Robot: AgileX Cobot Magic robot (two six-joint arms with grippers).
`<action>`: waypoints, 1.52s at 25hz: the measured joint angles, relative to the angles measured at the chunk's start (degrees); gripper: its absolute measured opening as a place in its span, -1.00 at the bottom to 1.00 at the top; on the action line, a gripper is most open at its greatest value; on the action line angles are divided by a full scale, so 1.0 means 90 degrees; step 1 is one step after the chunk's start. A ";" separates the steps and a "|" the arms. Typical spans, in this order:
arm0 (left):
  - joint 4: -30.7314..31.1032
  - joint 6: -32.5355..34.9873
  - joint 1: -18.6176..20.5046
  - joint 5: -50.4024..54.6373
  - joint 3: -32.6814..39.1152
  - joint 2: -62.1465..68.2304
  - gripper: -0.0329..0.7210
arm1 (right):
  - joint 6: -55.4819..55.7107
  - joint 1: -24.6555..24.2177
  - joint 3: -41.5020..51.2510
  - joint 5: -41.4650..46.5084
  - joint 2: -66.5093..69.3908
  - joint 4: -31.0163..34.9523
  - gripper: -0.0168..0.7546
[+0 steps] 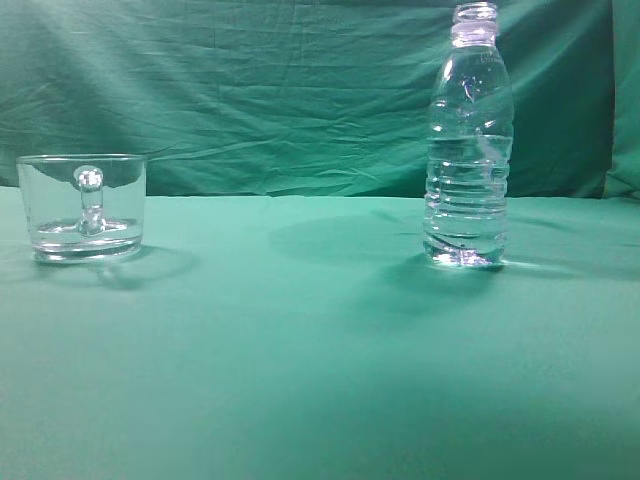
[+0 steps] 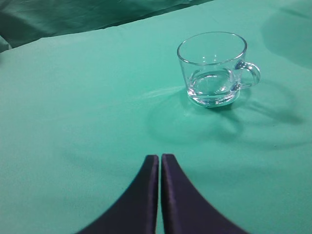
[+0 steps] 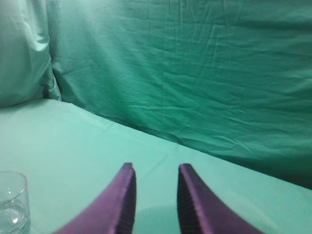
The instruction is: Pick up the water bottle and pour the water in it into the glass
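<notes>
1. Left gripper (image 2: 160, 157): fingers pressed together, holding nothing. The glass (image 2: 213, 68) stands upright ahead and to their right, well apart, handle pointing right.
2. Right gripper (image 3: 155, 168): fingers spread, holding nothing.
3. The water bottle (image 1: 468, 140) stands upright on the green surface (image 1: 300, 350), uncapped, well apart from the glass.

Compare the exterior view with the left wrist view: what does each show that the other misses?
Only the exterior view shows the water bottle, upright and uncapped on the right, plus the green backdrop in full. Only the left wrist view shows the left gripper, its fingers pressed together, holding nothing, well short of the glass. Both show the glass, standing upright on the green tablecloth with no gripper touching it.
</notes>
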 joint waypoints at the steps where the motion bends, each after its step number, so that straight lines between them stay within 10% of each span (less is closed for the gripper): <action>1: 0.0000 0.0000 0.0000 0.0000 0.0000 0.0000 -0.91 | 0.0261 0.0000 0.0016 0.0311 -0.0280 -0.0179 -0.68; 9: 0.0000 0.0000 0.0000 0.0000 0.0000 0.0000 -0.91 | 0.3160 0.0000 0.0039 0.1927 -0.2201 -0.2413 -0.96; 25: 0.0000 0.0000 0.0000 0.0000 0.0000 0.0000 -0.91 | 0.7307 0.0000 0.0039 0.1606 -0.4660 -0.7547 -0.96; 38: 0.0000 0.0000 0.0000 0.0000 0.0000 0.0000 -0.91 | 0.7430 0.0000 0.0039 0.1905 -0.5966 -0.7866 -0.96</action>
